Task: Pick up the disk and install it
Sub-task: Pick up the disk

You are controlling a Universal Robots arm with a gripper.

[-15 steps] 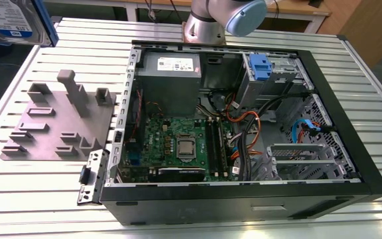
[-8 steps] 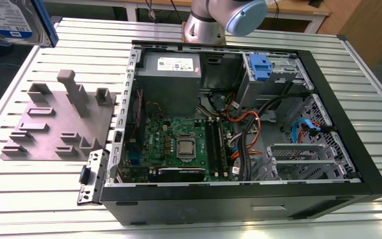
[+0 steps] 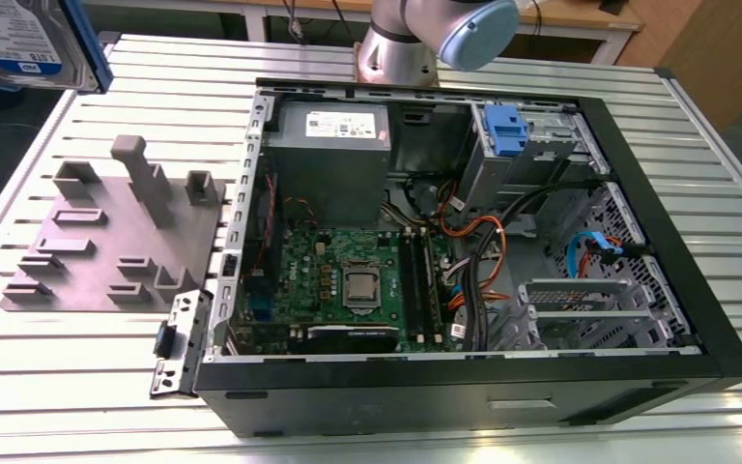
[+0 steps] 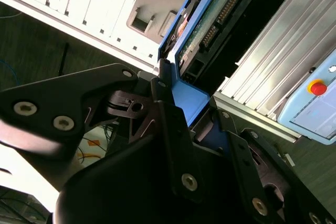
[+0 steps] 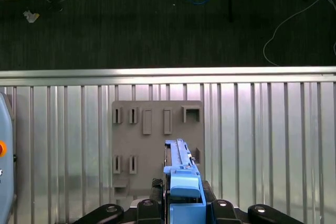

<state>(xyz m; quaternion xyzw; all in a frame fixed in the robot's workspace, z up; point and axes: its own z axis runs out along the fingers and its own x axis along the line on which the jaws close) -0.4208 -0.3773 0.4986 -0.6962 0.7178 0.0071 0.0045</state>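
The disk [image 3: 16, 39], silver with a white-and-blue label and a blue carrier frame, hangs high at the exterior view's far left, above the table's corner. In the second wrist view its green circuit-board side [image 4: 207, 22] faces the camera, and my gripper [image 4: 191, 106] is shut on its blue frame end. In the first wrist view the disk [image 5: 181, 174] shows edge-on between the black fingers [image 5: 152, 205], above the grey fixture plate [image 5: 155, 129]. The open computer case [image 3: 680, 319] lies on the table to the exterior view's right.
The grey fixture plate [image 3: 100, 242] with upright pegs sits left of the case. Inside the case are a grey power supply [image 3: 332, 126], a blue latch [image 3: 506, 130] on the drive bay, the motherboard [image 3: 345, 280] and loose cables [image 3: 474, 232]. The arm's base [image 3: 404, 48] stands behind the case.
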